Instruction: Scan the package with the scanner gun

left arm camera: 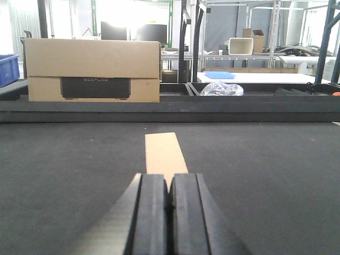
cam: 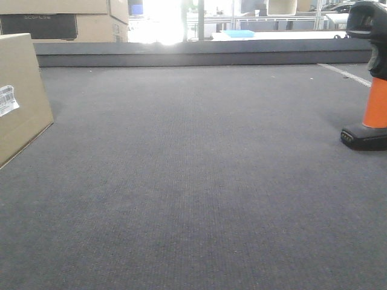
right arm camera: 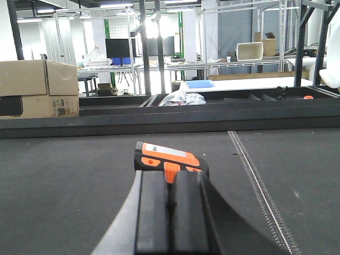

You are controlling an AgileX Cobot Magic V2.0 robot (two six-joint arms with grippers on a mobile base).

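Note:
The package [cam: 21, 90] is a tan cardboard box standing on edge at the far left, its white barcode label [cam: 7, 99] facing right. In the left wrist view its narrow edge shows as a tan strip [left arm camera: 162, 151] running away from my left gripper [left arm camera: 170, 194], which is shut with nothing between the fingers. The scanner gun [cam: 376, 103] stands upright at the far right, with a black head, orange handle and black base. In the right wrist view its orange and black head [right arm camera: 167, 156] sits just past my right gripper [right arm camera: 171, 183], which is shut. Neither gripper shows in the front view.
Larger stacked cardboard boxes with a dark panel [left arm camera: 93, 69] stand behind a raised dark ledge [cam: 199, 53] at the back of the dark felt table. A white stitched line [right arm camera: 260, 180] runs along the right side. Shelving and benches lie beyond.

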